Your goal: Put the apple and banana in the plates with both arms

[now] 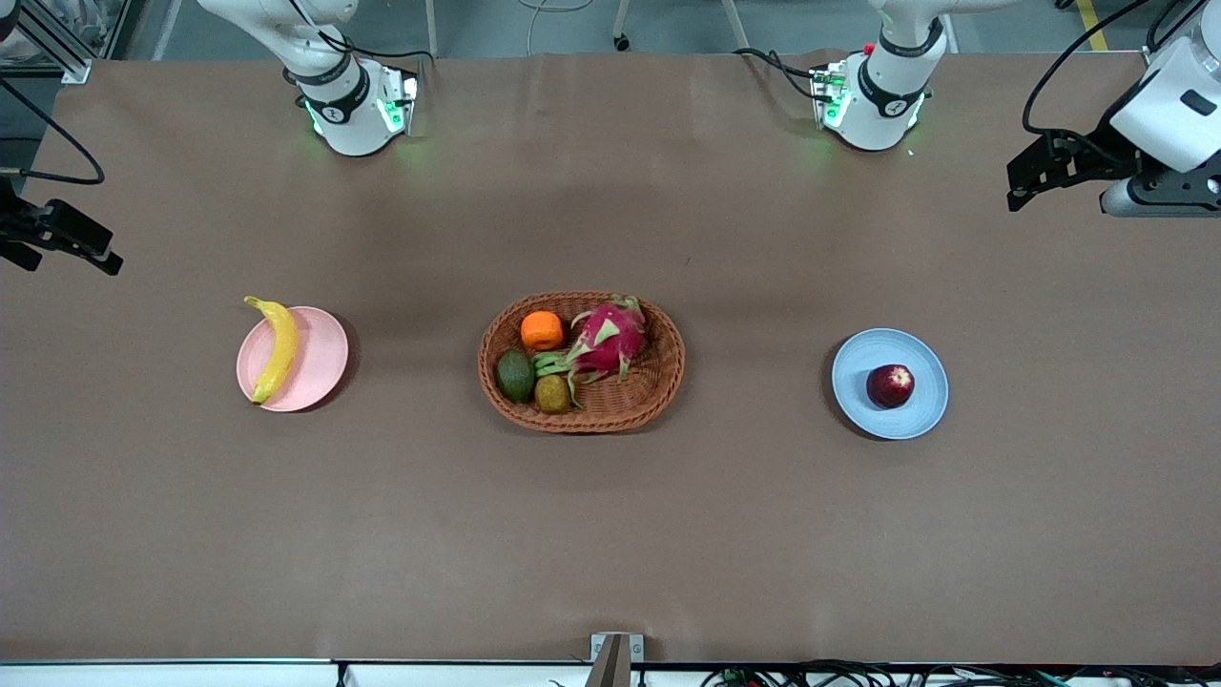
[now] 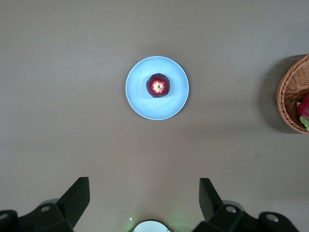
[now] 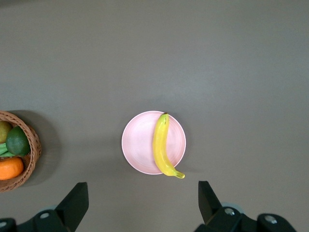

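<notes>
The dark red apple (image 1: 890, 385) lies on the light blue plate (image 1: 863, 358) toward the left arm's end of the table; both show in the left wrist view, apple (image 2: 158, 85) on plate (image 2: 137, 96). The yellow banana (image 1: 278, 350) lies across the pale pink plate (image 1: 320, 358) toward the right arm's end, its stem tip over the rim; the right wrist view shows banana (image 3: 161, 145) and plate (image 3: 137, 142). My left gripper (image 1: 1016, 186) (image 2: 144, 183) is open and empty, raised above its end of the table. My right gripper (image 1: 95, 250) (image 3: 142, 186) is open and empty, raised likewise.
An oval brown wicker basket (image 1: 658, 382) stands mid-table between the plates, holding a pink dragon fruit (image 1: 608, 336), an orange (image 1: 542, 330), an avocado (image 1: 516, 375) and a brownish fruit (image 1: 552, 393). Both arm bases stand along the table's edge farthest from the front camera.
</notes>
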Available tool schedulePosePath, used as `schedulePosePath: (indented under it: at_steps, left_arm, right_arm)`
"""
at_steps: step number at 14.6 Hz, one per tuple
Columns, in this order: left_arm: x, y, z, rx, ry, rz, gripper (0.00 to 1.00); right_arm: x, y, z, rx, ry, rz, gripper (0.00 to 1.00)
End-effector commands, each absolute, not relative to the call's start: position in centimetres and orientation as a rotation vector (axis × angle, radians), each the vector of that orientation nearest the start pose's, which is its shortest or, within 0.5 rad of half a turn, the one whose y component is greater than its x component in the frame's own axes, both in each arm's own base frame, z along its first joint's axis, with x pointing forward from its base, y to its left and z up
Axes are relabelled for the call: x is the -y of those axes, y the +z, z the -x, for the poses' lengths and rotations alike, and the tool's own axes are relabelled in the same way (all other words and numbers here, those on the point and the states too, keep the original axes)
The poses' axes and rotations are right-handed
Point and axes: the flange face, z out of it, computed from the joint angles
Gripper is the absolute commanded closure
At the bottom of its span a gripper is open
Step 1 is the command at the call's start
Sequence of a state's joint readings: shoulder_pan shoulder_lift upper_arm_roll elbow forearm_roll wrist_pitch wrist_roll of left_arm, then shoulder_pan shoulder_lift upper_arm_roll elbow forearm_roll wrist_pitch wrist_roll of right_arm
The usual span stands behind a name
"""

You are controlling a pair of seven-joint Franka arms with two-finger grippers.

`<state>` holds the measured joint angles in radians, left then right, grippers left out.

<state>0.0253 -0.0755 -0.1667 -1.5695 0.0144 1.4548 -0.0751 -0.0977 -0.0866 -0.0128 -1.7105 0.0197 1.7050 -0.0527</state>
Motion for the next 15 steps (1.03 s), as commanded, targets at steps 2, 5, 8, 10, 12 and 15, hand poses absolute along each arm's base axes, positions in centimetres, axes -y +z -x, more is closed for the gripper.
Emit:
schedulePosePath:
  at_steps: [2, 5, 8, 10, 12, 15]
  left_arm:
    - [7.77, 65.8, -51.15, -0.114, 0.042, 3.108, 0.0]
    - [7.59, 65.84, -51.37, -0.118, 0.04, 3.108, 0.0]
    - [7.29, 65.84, -51.46, -0.114, 0.04, 3.11, 0.0]
    - [7.29, 65.8, -51.66, -0.114, 0.04, 3.111, 0.0]
    - [7.29, 65.87, -51.71, -0.114, 0.038, 3.112, 0.0]
    - [7.28, 65.85, -51.62, -0.114, 0.043, 3.111, 0.0]
  right_arm:
    - [6.01, 62.34, -52.69, -0.059, -0.131, 3.137, 0.0]
    - [6.34, 62.42, -52.66, -0.109, -0.133, 3.134, 0.0]
    - [6.76, 62.49, -52.61, -0.121, -0.136, 3.134, 0.0]
    - [6.6, 62.58, -52.65, -0.114, -0.14, 3.134, 0.0]
    - [6.53, 62.5, -52.7, -0.114, -0.138, 3.134, 0.0]
    - [6.36, 62.51, -52.74, -0.109, -0.14, 3.134, 0.0]
